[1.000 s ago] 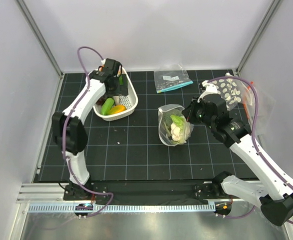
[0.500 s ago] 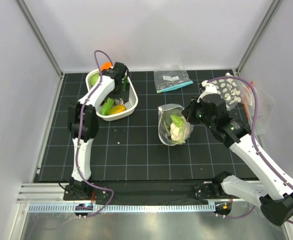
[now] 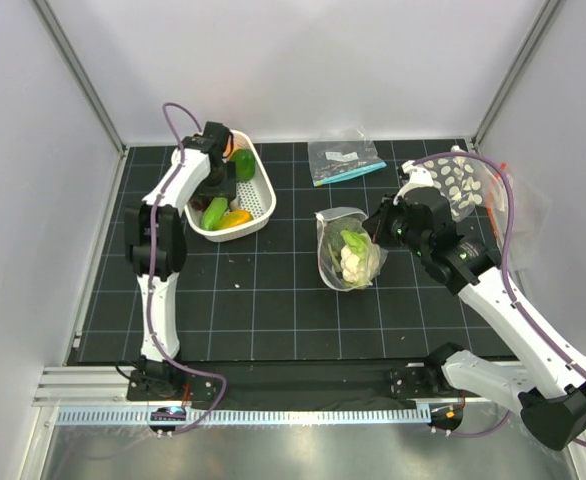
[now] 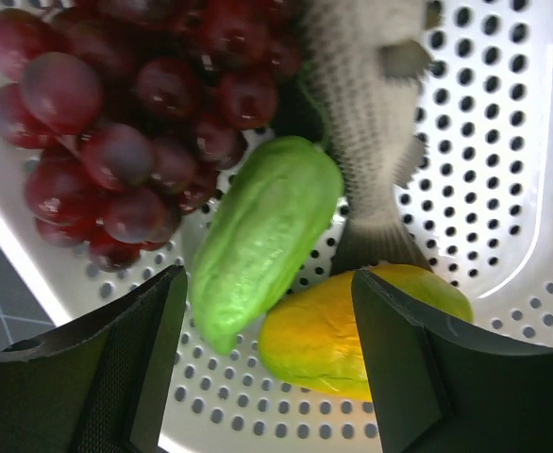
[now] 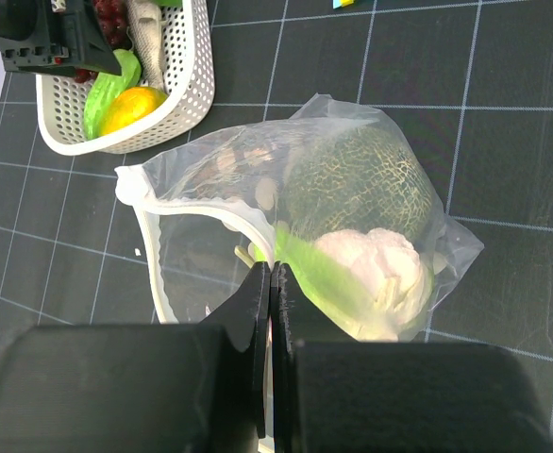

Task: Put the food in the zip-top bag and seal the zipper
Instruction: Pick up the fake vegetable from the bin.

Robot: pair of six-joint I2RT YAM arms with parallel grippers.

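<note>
The zip-top bag stands open mid-table, holding a dark green melon and a white cauliflower with a green leaf. My right gripper is shut on the bag's white zipper rim, holding the mouth up. My left gripper hangs inside the white basket, open. Its jaws straddle a green piece and a yellow-orange piece without pressing on them. Red grapes and a grey fish lie further in.
A smaller clear bag with a teal strip lies at the back. A dotted bag with an orange-red strip sits at the back right behind my right arm. Enclosure walls close in on both sides.
My left gripper has shifted inside the basket and come down over the green and yellow-orange pieces, with its jaws narrowing a little. The right arm and the bag have not moved.
</note>
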